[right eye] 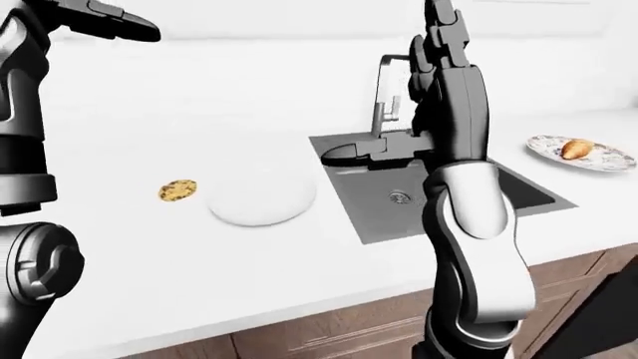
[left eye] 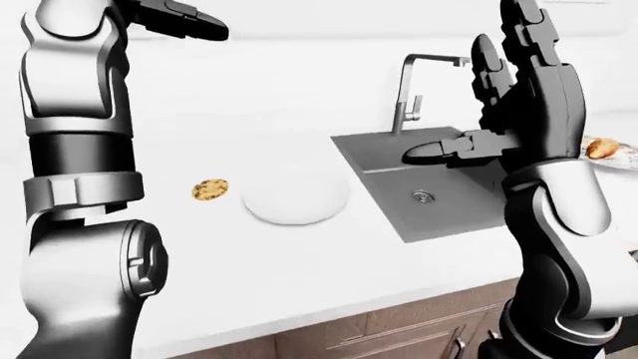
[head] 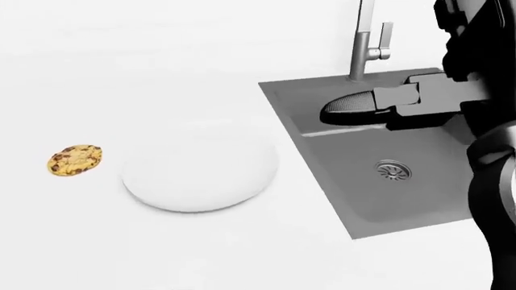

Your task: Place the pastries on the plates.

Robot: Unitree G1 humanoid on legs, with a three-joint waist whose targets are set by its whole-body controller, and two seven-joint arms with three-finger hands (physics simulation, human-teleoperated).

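Head view: cookie (head: 75,160) lies flat on white table (head: 201,254), just left of empty white plate (head: 200,174), not touching it.
Second pastry: already on patterned plate (right eye: 583,155) right of sink (head: 379,163), per right-eye view.
Left robot hand (left eye: 185,20): raised high, fingers extended, holds nothing.
Right robot hand (left eye: 499,97): raised over sink, fingers spread, empty.
Risk: both hands well apart from cookie; thin flat disc gives little edge to pinch, so fingers may push it along table or under plate rim. Right arm near faucet (left eye: 410,90); a swing could strike it.
Orientation: cookie approx. round; slight long axis runs left-right, tilted up to right; no clear pointing end.
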